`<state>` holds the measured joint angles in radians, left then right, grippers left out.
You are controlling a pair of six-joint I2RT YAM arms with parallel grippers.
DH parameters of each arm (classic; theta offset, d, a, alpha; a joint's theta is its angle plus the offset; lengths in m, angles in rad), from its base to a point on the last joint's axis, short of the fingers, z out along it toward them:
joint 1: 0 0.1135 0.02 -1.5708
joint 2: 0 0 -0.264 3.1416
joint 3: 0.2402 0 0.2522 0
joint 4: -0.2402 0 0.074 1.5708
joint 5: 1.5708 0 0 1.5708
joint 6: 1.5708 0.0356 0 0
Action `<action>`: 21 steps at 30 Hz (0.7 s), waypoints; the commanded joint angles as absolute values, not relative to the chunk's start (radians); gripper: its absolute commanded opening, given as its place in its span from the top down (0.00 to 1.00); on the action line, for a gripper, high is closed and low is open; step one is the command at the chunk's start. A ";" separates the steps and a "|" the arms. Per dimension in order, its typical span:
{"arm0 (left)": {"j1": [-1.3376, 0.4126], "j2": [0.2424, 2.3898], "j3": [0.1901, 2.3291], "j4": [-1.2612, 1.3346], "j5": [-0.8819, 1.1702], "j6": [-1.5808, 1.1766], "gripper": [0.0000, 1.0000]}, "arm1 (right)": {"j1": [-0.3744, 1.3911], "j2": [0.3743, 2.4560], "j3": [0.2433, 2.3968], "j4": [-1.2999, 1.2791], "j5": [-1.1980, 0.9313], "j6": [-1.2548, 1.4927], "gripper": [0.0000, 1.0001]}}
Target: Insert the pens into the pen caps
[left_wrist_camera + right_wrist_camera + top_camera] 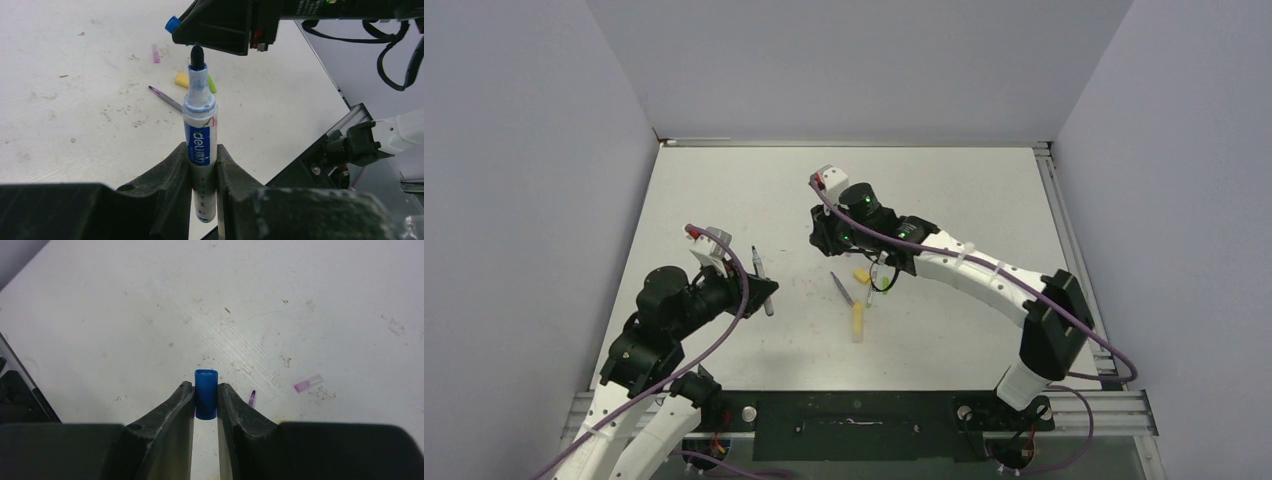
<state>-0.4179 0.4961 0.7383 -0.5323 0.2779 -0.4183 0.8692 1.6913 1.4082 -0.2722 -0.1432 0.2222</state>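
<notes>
White tabletop point(724, 190), blue-tipped pen point(200, 135) clamped between left jaws, blue cap point(206, 400) pinched between right jaws

The white pen point(201, 145) carries a blue label point(199, 146) reading "deli" in white letters that run along the barrel. Fainter print lower on the barrel is too small to read.

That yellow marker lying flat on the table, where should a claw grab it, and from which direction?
Probably mid-barrel, coming straight down from above. The yellow marker lies flat on the table, running front to back in the top view, so fingers would close across it from either side. Its middle sits clear of the purple pen.
</notes>
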 commanded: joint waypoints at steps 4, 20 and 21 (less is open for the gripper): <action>-0.431 0.544 0.720 -0.376 0.486 -0.458 1.00 | 0.873 1.376 1.250 -0.104 -0.123 0.327 0.95; -0.556 0.664 0.692 -0.134 0.678 -0.560 1.00 | 0.874 1.004 1.013 0.216 -0.166 0.574 0.95; -0.559 0.667 0.684 -0.117 0.691 -0.571 1.00 | 0.875 1.002 1.005 0.242 -0.169 0.599 0.95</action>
<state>-0.5449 0.6582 0.7033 -0.2798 0.5938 -0.5110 0.8703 1.0195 1.0401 0.0498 -0.1410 0.4690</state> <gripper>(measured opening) 0.181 0.202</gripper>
